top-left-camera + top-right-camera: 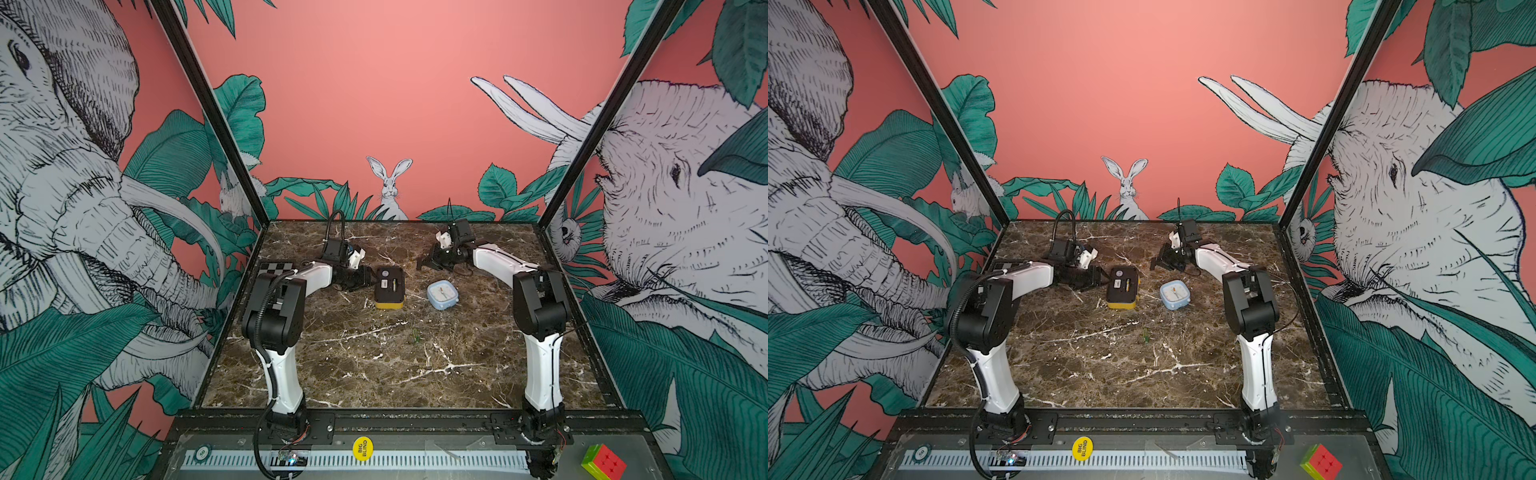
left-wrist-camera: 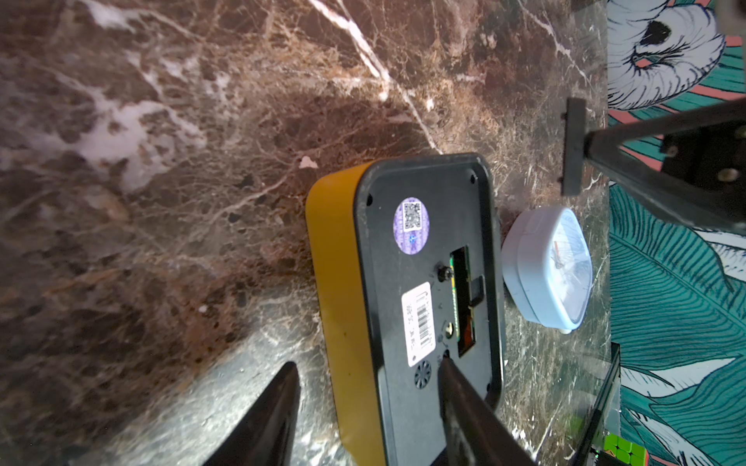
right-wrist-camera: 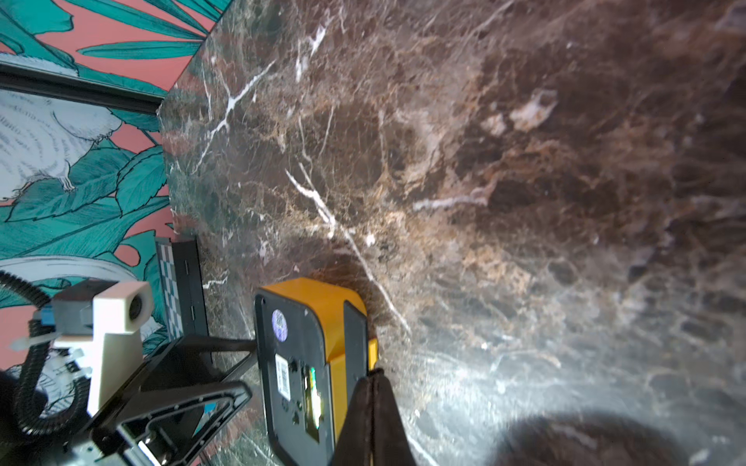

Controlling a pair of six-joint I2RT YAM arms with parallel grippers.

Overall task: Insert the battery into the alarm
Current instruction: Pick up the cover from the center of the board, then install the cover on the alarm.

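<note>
The alarm is a yellow box with a black back. It lies face down mid-table and shows in both top views. An open bay in its back holds the green-and-gold battery, also visible as the battery in the right wrist view. My left gripper is open at the alarm's left end. One finger lies over the black back by the bay, and the other finger is off the yellow side above the table. My right gripper hangs to the right of the alarm, shut and empty, its fingertips pressed together.
A small light-blue clock lies face up just right of the alarm. A checkerboard plate sits at the table's left edge. Printed walls enclose three sides. A colour cube and a yellow token rest on the front rail.
</note>
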